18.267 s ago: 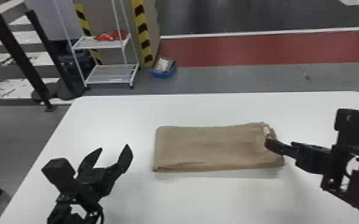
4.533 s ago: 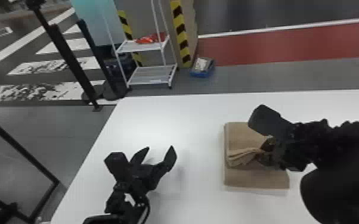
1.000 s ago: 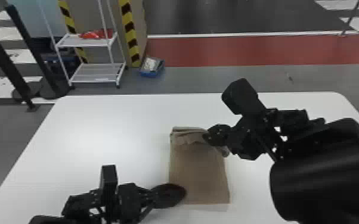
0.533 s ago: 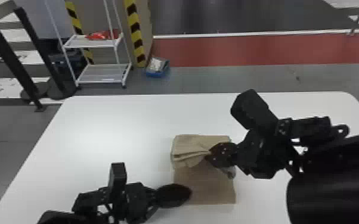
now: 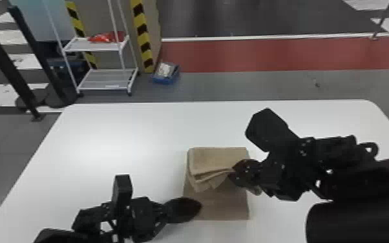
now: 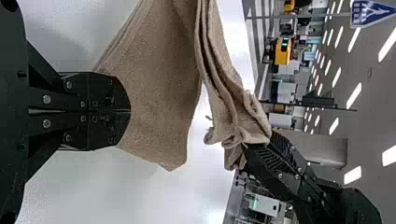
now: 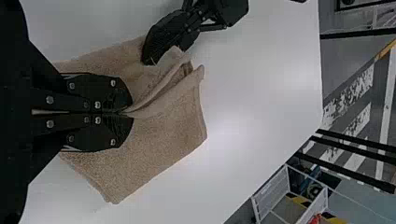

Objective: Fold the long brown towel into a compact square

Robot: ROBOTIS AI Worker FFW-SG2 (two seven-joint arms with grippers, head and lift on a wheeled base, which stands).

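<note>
The brown towel [image 5: 216, 206] lies folded on the white table, its far part lifted and bent over toward the robot in loose layers. My right gripper [image 5: 231, 171] is shut on the edge of that raised flap; the right wrist view shows the cloth pinched at the tips of the right gripper [image 7: 128, 113]. By the towel's near left side is my left gripper [image 5: 200, 206], low over the cloth. In the left wrist view the fingers of the left gripper [image 6: 130, 111] are together against the brown towel [image 6: 159, 88], with no cloth visibly pinched between them.
The white table [image 5: 113, 135] extends around the towel on all sides. Beyond its far edge stand a white shelf cart [image 5: 106, 80] and a blue box [image 5: 166, 76] on the floor. Both arms are close together over the towel.
My right gripper has come toward the robot, bringing the towel's far flap over the near part. The left gripper has stayed at the towel's left side. The head view has shifted slightly.
</note>
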